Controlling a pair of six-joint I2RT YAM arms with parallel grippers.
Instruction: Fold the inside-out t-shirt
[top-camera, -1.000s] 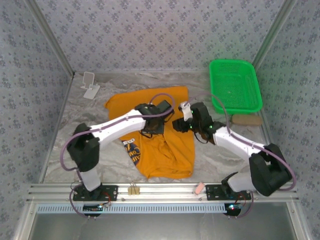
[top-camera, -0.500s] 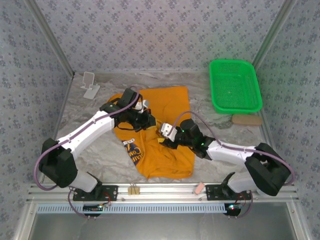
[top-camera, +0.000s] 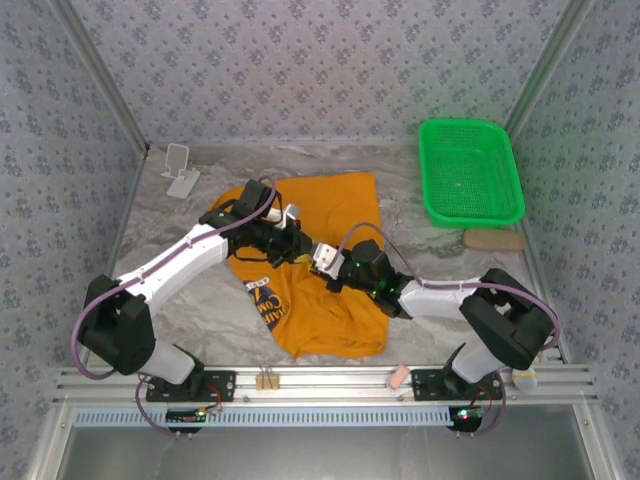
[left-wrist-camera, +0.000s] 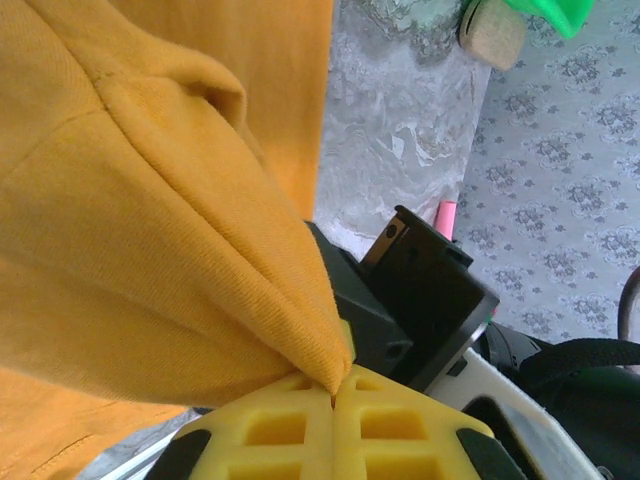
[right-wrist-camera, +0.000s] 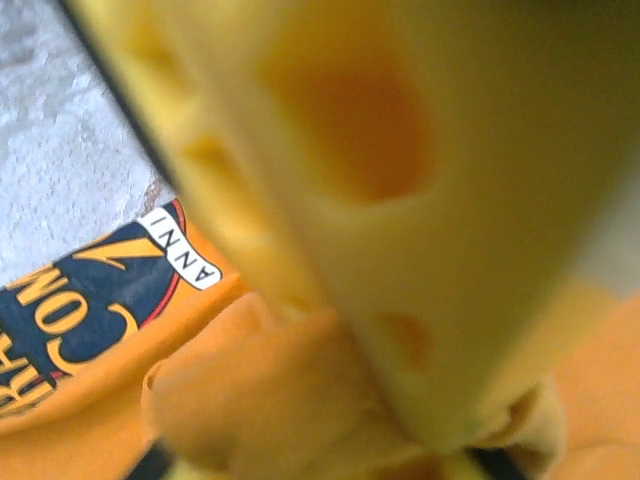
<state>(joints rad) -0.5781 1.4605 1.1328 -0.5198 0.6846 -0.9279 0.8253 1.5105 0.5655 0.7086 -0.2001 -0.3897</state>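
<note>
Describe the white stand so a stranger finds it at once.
Look at the grey marbled table, far left corner, beyond the orange t-shirt. The stand sits there alone: small, white, with an upright back, unlike the green basket at far right.

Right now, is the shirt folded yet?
Not yet. The shirt lies wrinkly on the table, with no neat fold showing. The left claw and right claw each pinch its cloth near the middle. All the folding is left.
</note>
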